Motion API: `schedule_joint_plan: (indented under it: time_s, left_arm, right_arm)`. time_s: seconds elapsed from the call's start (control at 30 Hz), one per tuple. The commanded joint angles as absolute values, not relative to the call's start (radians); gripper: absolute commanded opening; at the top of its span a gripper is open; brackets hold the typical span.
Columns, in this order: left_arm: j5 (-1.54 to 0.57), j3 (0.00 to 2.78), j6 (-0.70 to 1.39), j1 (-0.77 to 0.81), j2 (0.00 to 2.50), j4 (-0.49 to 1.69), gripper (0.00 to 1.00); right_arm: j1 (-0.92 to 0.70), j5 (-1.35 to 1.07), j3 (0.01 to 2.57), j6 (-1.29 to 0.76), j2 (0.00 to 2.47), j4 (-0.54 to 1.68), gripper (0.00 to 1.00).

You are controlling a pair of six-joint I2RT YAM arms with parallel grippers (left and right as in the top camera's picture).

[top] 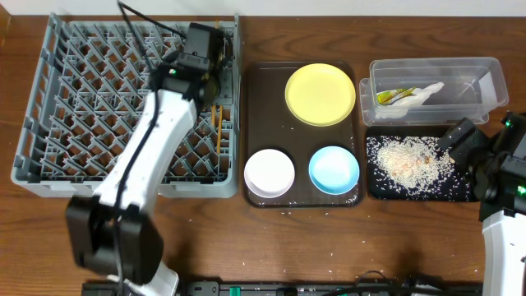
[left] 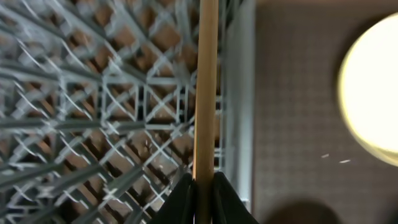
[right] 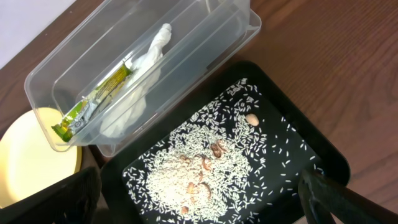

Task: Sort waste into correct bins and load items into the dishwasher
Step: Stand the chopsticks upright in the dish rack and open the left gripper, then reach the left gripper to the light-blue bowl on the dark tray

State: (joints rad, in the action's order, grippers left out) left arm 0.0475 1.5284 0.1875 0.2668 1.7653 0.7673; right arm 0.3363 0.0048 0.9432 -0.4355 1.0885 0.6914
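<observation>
The grey dish rack (top: 82, 107) stands at the left. My left gripper (top: 217, 92) is over its right side, shut on a wooden chopstick (left: 206, 93) that points away over the rack lattice (left: 93, 112). A chopstick also shows in the overhead view (top: 218, 125) by the rack's right wall. The yellow plate (top: 320, 94), white bowl (top: 269, 173) and light blue bowl (top: 334, 169) sit on the brown serving tray. The clear tub (right: 205, 43) holds the wrapper (right: 93, 102) and napkin (right: 134, 93). Rice (right: 193, 174) lies in the black tray (right: 311, 149). My right gripper (right: 202, 205) is open above it. The cup is not visible.
The dark brown serving tray (top: 256, 99) lies between the rack and the bins. A few rice grains are scattered on the serving tray. The clear tub (top: 485, 70) stands directly behind the black tray (top: 374, 187).
</observation>
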Motion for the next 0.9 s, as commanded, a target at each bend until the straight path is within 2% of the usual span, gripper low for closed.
schedule_joint_plan:
  time_s: [0.0,0.37,0.43,0.47,0.6,0.67,0.77,0.87]
  left_arm:
    - [0.018,1.519,0.208,0.268,1.860,0.772,0.10]
    - [0.018,1.521,0.207,0.265,1.919,0.771,0.12]
    - [0.018,1.527,0.207,0.265,1.900,0.774,0.17]
    - [0.018,1.536,0.207,0.265,1.883,0.778,0.25]
    - [0.015,1.543,0.207,0.265,1.801,0.784,0.30]
    - [-0.057,1.543,0.208,0.266,1.739,0.792,0.30]
    - [-0.319,1.543,0.208,0.303,1.674,0.798,0.30]
    - [-0.362,1.541,0.207,0.393,1.675,0.819,0.34]
  right_arm:
    - [0.345,0.019,0.955,-0.429,1.087,0.692,0.99]
    - [0.345,0.019,0.955,-0.429,1.087,0.693,0.99]
    - [0.345,0.019,0.955,-0.429,1.087,0.692,0.99]
    - [0.345,0.019,0.955,-0.429,1.087,0.693,0.99]
    - [0.345,0.019,0.955,-0.429,1.087,0.693,0.99]
    - [0.345,0.019,0.955,-0.429,1.087,0.692,0.99]
    - [0.345,0.019,0.955,-0.429,1.087,0.693,0.99]
    - [0.345,0.019,0.955,-0.429,1.087,0.693,0.99]
